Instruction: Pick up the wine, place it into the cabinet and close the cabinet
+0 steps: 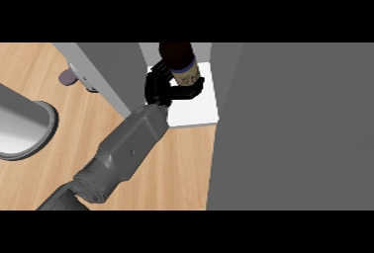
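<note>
Now left hand (162,93) fingers (192,91) round wine (177,55); tan label (188,76) illegible.

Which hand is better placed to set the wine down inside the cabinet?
Left. The left hand is curled round the wine bottle and holds it over the cabinet's white shelf, so it probably only needs to lower and let go. The right hand is not in view.

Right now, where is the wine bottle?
In the head view, top centre: the wine bottle is gripped by the left hand over the cabinet's white shelf, just right of the open grey door.
</note>
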Available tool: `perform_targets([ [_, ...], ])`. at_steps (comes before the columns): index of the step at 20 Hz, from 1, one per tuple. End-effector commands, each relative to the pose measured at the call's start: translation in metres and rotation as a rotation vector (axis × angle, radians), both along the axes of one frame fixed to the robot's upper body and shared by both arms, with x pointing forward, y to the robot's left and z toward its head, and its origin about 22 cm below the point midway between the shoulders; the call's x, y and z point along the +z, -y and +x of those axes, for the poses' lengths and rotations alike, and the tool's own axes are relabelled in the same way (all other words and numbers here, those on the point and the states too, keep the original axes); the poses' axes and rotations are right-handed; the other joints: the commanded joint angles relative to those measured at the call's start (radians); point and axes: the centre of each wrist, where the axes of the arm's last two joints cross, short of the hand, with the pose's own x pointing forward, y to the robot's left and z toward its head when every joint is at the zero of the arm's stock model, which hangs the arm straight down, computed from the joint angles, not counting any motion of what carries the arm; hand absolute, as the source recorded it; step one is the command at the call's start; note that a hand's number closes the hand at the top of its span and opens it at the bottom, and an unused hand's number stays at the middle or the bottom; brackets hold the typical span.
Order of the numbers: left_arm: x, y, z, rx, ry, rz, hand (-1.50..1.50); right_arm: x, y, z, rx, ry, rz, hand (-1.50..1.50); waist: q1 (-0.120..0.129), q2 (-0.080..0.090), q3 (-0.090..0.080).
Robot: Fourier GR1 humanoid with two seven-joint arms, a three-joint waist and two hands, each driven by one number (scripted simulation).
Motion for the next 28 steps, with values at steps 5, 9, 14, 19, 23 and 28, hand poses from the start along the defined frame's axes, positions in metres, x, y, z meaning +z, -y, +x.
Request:
perform_targets([
  [5,-0.025,-0.002,-0.019,0.010,-0.038,0.002,1.50,-0.002,-0.014,0.000,0.036,0.011,0.008,-1.50,-0.029,0.004,-0.001],
  [9,-0.018,0.006,-0.018,-0.012,-0.026,0.014,1.50,-0.002,-0.016,0.005,0.029,0.007,0.004,-1.50,-0.023,0.004,-0.001],
  [14,-0.021,0.011,-0.024,0.015,-0.035,-0.014,1.50,0.002,-0.016,0.005,0.055,0.018,0.003,-1.50,-0.039,0.008,-0.002],
  [19,-0.009,0.019,-0.022,0.074,-0.039,-0.087,-1.50,0.002,-0.008,-0.002,0.058,0.017,0.007,-1.50,-0.055,0.006,-0.001],
  [23,0.008,0.023,-0.009,0.100,-0.007,-0.072,-1.50,-0.001,-0.013,0.003,0.056,0.017,-0.014,-1.50,-0.049,0.009,-0.001],
  [28,0.001,0.022,-0.014,0.124,-0.025,-0.071,-1.50,-0.007,-0.006,0.012,0.040,0.006,0.013,-1.50,-0.048,0.011,0.000],
])
